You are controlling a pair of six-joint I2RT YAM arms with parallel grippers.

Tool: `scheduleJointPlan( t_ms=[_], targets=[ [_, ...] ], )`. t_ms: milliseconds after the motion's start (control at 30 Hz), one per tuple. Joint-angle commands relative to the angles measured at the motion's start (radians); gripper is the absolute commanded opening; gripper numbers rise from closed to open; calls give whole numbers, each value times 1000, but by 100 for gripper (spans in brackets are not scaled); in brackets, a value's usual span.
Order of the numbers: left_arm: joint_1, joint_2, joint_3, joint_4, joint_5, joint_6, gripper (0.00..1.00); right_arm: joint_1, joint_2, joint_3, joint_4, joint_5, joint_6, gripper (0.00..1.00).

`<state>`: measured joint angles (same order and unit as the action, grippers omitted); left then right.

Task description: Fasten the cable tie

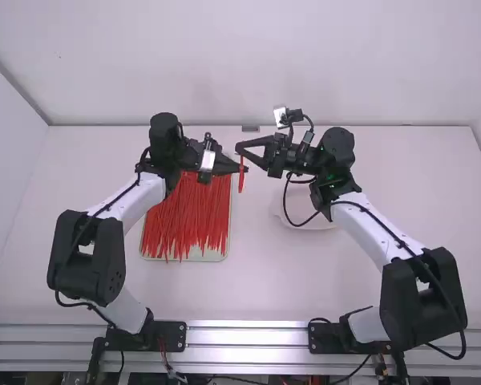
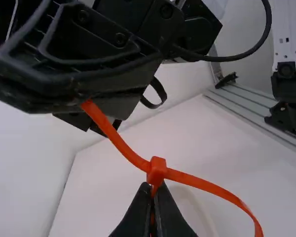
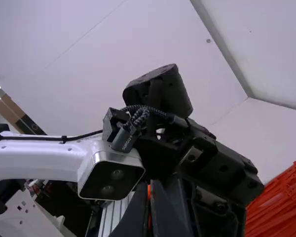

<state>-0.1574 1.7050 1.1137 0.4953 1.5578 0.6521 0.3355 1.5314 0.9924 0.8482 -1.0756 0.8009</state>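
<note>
The left gripper (image 2: 151,191) sits closest to the lens in its wrist view, its two smooth black tapered fingers pressed together on the cable tie (image 2: 158,170) just under the tie's small square head. The tie is a thin, flat, glossy orange-red plastic strip. It appears to pass through the head, bending gently on one side toward the right gripper (image 3: 149,207) and running on the other to a free tip. The right gripper's blocky, ribbed black jaws are closed narrow on that strap, with a sliver of orange between its own fingers in the right wrist view. In the high view both grippers meet above the table (image 1: 401,241), toward 12 o'clock from its middle, the left one at 9 o'clock of the right, tip to tip. The tie is held in the air between them. Its loose tail lies along the 12-to-6 line with the tip pointing to 6 o'clock. At 9 o'clock from the table's middle, a fan-shaped heap of spare red ties (image 1: 188,218) lies on a pale rectangular mat (image 1: 216,257), their long axes running roughly 12 to 6.
</note>
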Motion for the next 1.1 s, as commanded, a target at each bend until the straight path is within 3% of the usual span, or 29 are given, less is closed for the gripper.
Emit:
scheduleJointPlan(
  t_ms=[0, 333, 533, 633, 833, 1067],
  targets=[
    [-6, 4, -9, -28, -51, 37, 2, 6, -18, 29, 31, 2, 6, 0],
    [-6, 4, -9, -269, -55, 264, 2, 6, -18, 29, 31, 2, 4, 0],
    [-7, 5, -10, -571, -85, 535, 2, 6, -18, 29, 31, 2, 4, 0],
    [-7, 5, -23, -636, -81, 603, 2, 6, -18, 29, 31, 2, 4, 0],
    [-7, 5, -112, -563, -73, 620, 2, 6, -18, 29, 31, 0, 11, 0],
    [-6, 5, -264, -262, -86, 431, 2, 6, -18, 29, 31, 1, 10, 0]
  ],
)
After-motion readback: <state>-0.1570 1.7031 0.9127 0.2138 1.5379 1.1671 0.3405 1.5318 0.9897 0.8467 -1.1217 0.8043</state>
